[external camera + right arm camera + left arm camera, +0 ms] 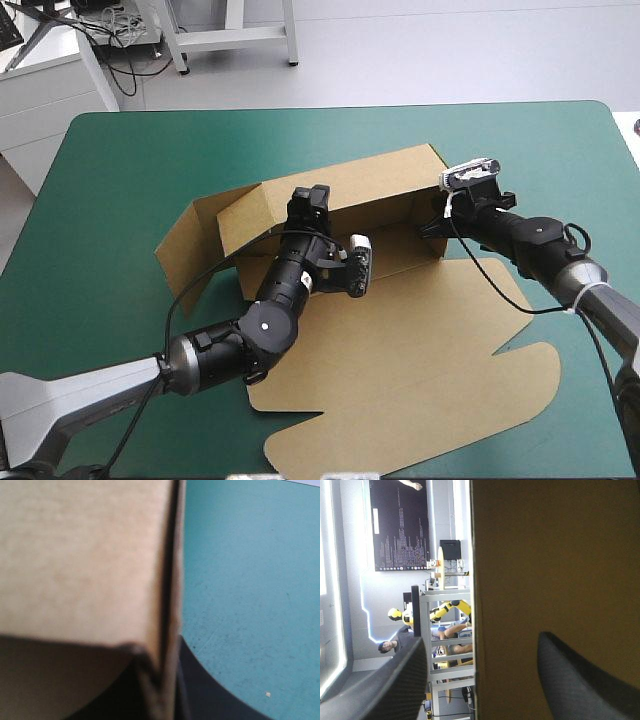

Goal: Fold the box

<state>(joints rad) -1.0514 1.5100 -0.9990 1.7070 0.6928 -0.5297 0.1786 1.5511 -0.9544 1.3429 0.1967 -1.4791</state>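
The brown box [400, 340] lies in the middle of the table, its back wall [370, 185] and left side flaps raised and the wide lid sheet flat toward the front edge. My left gripper [305, 205] reaches over the left inner wall. In the left wrist view its gripper [484, 640] is open, the black fingers [395, 690] wide apart in front of the upright board [545, 555]. My right gripper [432, 226] is at the box's right end wall. In the right wrist view this gripper [165, 685] is pinched on the wall's edge [167, 605].
The teal-green cover [120, 180] shows bare around the box, widest on the left, at the far side and at the right [250, 580]. The lid's cut tabs [300, 450] reach close to the table's front edge.
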